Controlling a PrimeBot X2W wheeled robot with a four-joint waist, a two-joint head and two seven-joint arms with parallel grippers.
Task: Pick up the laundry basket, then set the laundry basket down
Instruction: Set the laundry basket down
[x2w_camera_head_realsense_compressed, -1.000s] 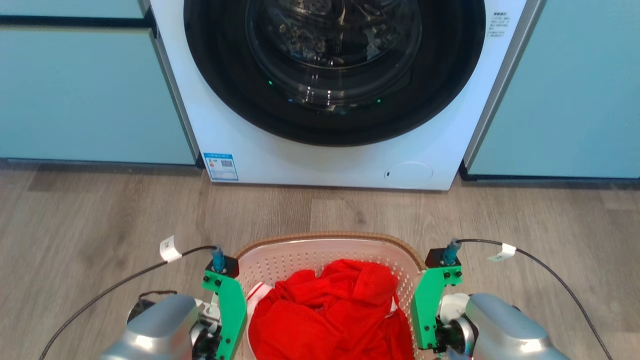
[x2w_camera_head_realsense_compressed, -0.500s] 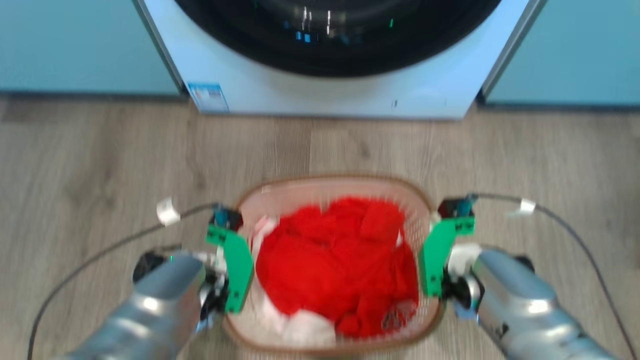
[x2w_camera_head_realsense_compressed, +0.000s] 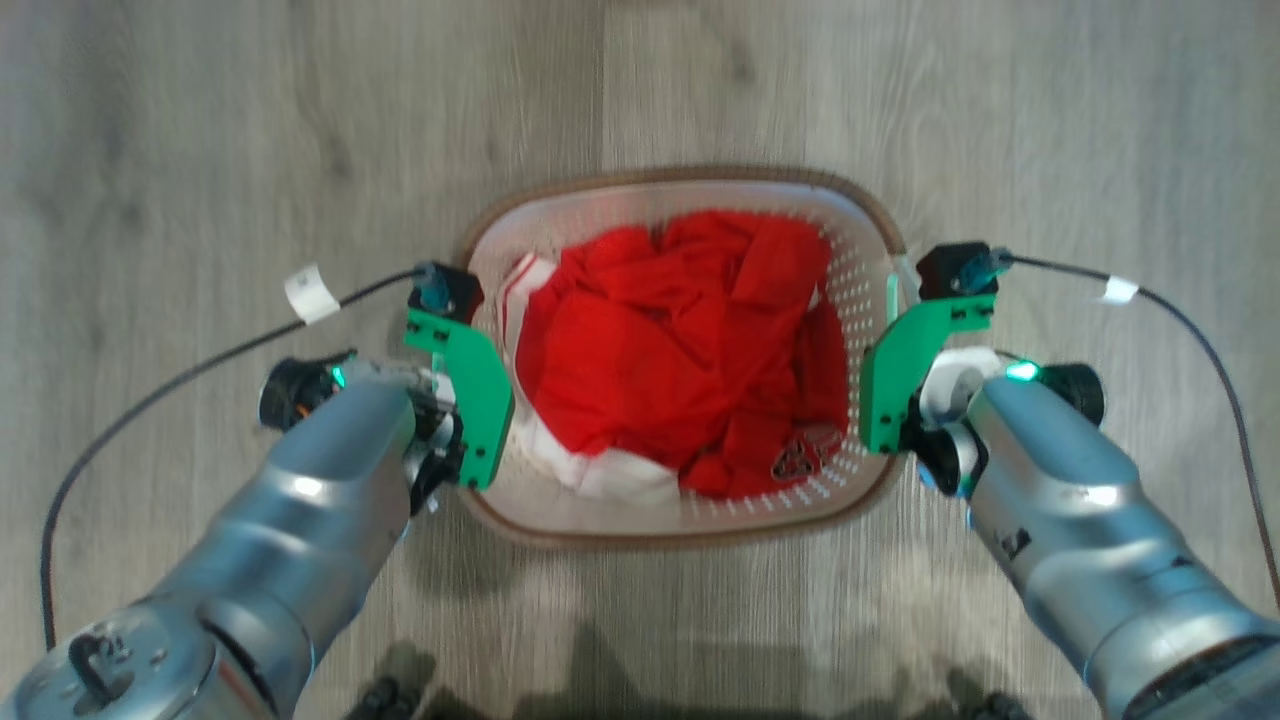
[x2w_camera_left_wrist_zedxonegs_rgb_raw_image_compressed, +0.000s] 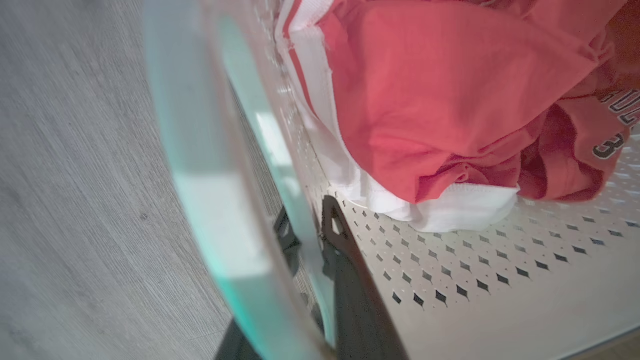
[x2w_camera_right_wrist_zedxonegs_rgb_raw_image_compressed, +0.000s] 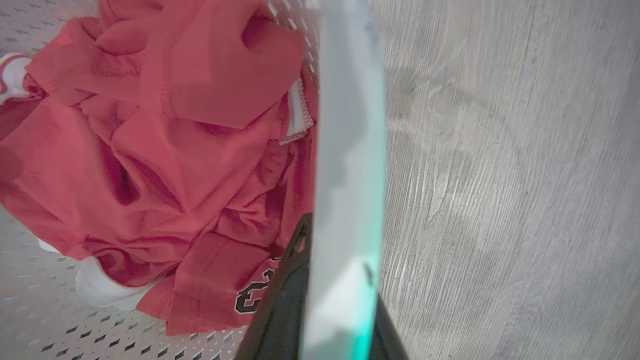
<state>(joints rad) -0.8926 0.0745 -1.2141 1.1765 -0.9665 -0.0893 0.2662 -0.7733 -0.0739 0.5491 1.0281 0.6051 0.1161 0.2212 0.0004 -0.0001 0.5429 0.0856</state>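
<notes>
The basket (x2w_camera_head_realsense_compressed: 690, 180) was over open wood floor (x2w_camera_head_realsense_compressed: 200, 150), heaped with red clothes (x2w_camera_head_realsense_compressed: 680, 340) and gripped at both short sides. The left hand (x2w_camera_left_wrist_zedxonegs_rgb_raw_image_compressed: 312, 242) was clamped on the left wall just under the rim, with one dark finger inside against the perforated plastic and the other outside. The right hand (x2w_camera_right_wrist_zedxonegs_rgb_raw_image_compressed: 340, 305) pinched the right wall the same way, narrow on the rim. A soft shadow lay under the basket's near edge, but I could not tell whether the base touched the floor or hung just clear of it.

With both grips made, this looked like the setting down, with both arms already lowering the basket. The next move probably called for both arms to finish lowering together, so the load would not tip or the thin walls slip from the fingers. They would keep evenly on until the base met the floor, and only then let both hands open.
</notes>
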